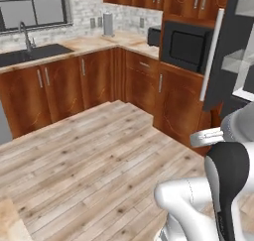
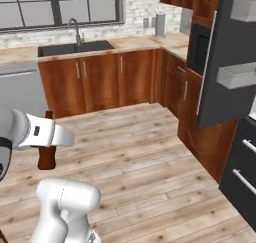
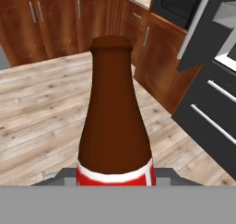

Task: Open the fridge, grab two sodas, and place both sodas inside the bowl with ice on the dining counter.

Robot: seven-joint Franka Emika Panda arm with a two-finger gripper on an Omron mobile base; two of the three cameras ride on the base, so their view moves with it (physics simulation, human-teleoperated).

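One brown soda bottle (image 3: 114, 121). One fridge (image 2: 222, 62), its door open, two door shelves (image 2: 239, 74) showing. One microwave (image 1: 187, 45). One sink (image 2: 75, 48) with one tap (image 2: 75, 29). One steel canister (image 1: 107, 24) on the counter (image 1: 94, 42). One window (image 2: 60, 4).

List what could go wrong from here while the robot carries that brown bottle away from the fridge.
1. The claw grips the brown bottle low, near its red label, so the tall neck could tip or slip if the arm swings fast.
2. The fridge door stands open beside the arm, so a wide turn might clip it or its shelves.
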